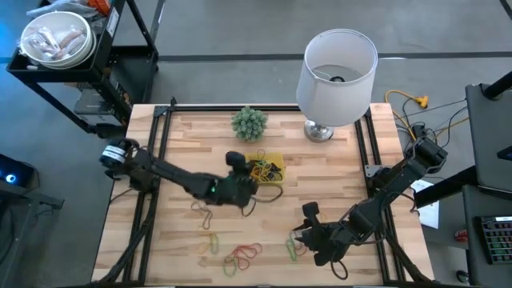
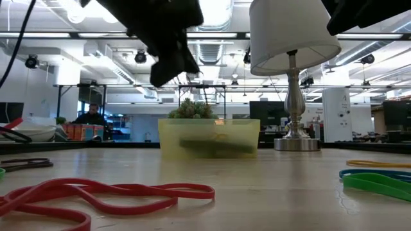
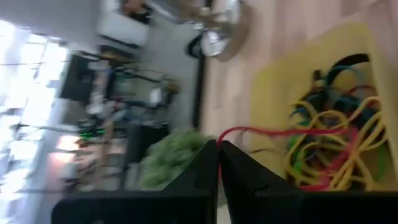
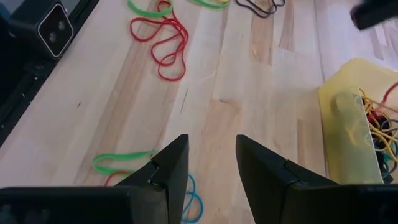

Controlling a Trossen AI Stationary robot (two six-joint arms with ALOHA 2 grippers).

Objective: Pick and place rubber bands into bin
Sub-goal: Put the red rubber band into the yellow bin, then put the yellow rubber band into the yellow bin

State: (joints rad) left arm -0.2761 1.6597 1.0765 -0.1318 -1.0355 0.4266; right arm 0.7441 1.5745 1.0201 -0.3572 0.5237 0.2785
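Left gripper (image 3: 217,163), pinched on a light, floppy red rubber band (image 3: 261,131) over the bin (image 3: 273,81); right gripper (image 4: 211,163) part open, empty.

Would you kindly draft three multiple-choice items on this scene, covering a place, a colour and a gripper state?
1. The shallow yellow plastic bin lies:
A. beside the small green plant
B. under the white lampshade
C. off the wooden table

2. The thin rubber band pinched by the left gripper is:
A. blue
B. red
C. black

3. The right gripper is:
A. shut on a band
B. open
C. out of view

Answers: 1 A, the high view shows it next to the plant. 2 B, a red strand leaves the shut fingertips. 3 B, bare wood shows between its fingers.
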